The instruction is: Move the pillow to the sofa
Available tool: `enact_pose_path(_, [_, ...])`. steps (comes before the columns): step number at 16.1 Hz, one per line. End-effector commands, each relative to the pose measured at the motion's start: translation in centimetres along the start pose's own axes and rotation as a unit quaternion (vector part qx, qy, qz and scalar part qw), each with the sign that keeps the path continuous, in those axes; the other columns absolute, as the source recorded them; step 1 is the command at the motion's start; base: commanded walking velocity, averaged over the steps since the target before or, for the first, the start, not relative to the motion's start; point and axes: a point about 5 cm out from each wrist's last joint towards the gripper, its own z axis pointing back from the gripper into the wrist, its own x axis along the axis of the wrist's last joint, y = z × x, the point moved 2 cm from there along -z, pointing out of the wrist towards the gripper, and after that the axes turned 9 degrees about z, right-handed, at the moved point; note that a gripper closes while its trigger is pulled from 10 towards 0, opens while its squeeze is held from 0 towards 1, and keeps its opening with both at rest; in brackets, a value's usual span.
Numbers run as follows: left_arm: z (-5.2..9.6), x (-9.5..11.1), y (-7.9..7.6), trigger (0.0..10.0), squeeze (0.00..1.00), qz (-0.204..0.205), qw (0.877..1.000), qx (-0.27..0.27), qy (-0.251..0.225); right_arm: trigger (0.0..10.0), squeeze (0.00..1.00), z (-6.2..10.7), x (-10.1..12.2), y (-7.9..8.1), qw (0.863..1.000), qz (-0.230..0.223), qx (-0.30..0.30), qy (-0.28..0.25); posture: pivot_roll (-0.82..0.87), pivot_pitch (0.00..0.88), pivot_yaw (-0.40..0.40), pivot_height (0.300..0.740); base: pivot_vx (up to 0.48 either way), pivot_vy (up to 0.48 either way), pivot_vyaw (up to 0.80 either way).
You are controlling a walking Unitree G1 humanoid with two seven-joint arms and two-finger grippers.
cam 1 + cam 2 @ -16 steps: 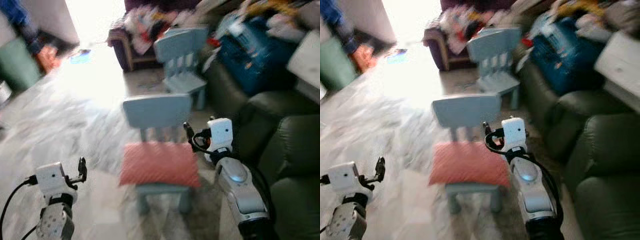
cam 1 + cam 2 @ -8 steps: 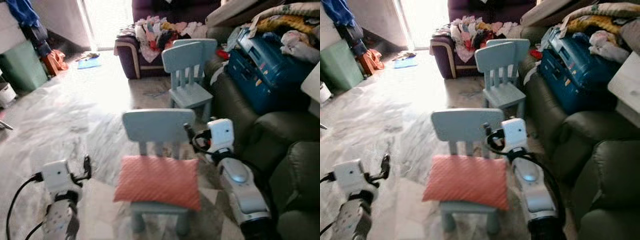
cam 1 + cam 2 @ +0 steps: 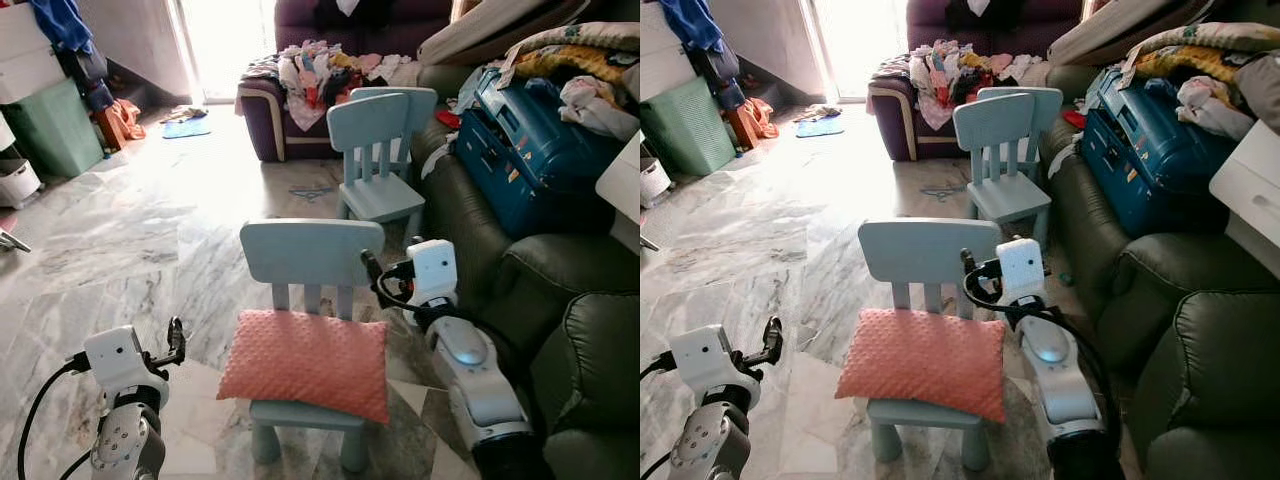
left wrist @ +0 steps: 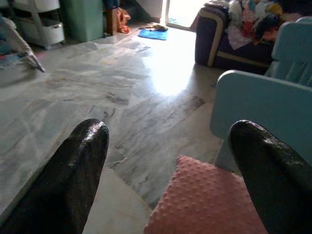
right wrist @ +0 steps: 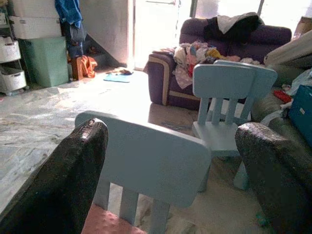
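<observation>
- Left eye view: a salmon-pink, dimple-textured pillow (image 3: 305, 362) lies flat on the seat of a small pale-blue plastic chair (image 3: 312, 255), overhanging its front edge. The left gripper (image 3: 176, 338) hovers low beside the pillow's left corner, and the right gripper (image 3: 372, 272) sits by the chair's backrest; they flank the chair, likely to take the pillow from both sides.
- Right eye view: a dark green leather sofa (image 3: 1200, 370) stands just right of the chair, probably the drop-off spot. A second pale-blue chair (image 3: 1002, 150) stands farther off on the marble floor (image 3: 770, 240).
- Left wrist view: the left fingers (image 4: 78, 175) are spread wide, empty, with the pillow's corner between and beyond them.
- Right wrist view: the right fingers (image 5: 73, 180) are spread too, holding nothing, framing the backrest.
</observation>
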Motion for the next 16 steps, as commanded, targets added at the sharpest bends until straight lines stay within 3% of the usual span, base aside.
enact_pose_path(1, [-0.13, 0.69, -0.13, 10.0, 0.0, -0.016, 1.0, 0.003, -0.01, 10.0, 0.0, -0.6, 0.73, 0.38, 1.0, 0.003, 0.009, -0.014, -0.1, 0.0, 0.051, 0.74, 0.0, 0.0, 0.0])
enact_pose_path(8, [0.16, 0.8, 0.73, 10.0, 0.0, 0.006, 1.0, 0.011, -0.009, 10.0, 0.0, -0.83, 0.73, 0.09, 1.0, 0.003, 0.008, -0.016, -0.1, 0.0, 0.046, 0.74, 0.0, 0.0, 0.0])
enact_pose_path(13, [0.09, 0.34, 0.38, 10.0, 0.0, 0.017, 1.0, 0.012, 0.006, 10.0, 0.0, -0.69, 0.59, -0.22, 1.0, 0.004, 0.005, -0.014, -0.11, 0.0, 0.044, 0.74, 0.0, 0.0, 0.0])
enact_pose_path(16, [0.2, 0.26, 0.63, 10.0, 0.0, 0.022, 1.0, 0.014, 0.009, 10.0, 0.0, -0.69, 0.56, -0.22, 1.0, 0.002, 0.004, -0.013, -0.11, 0.0, 0.045, 0.74, 0.0, 0.48, 0.0])
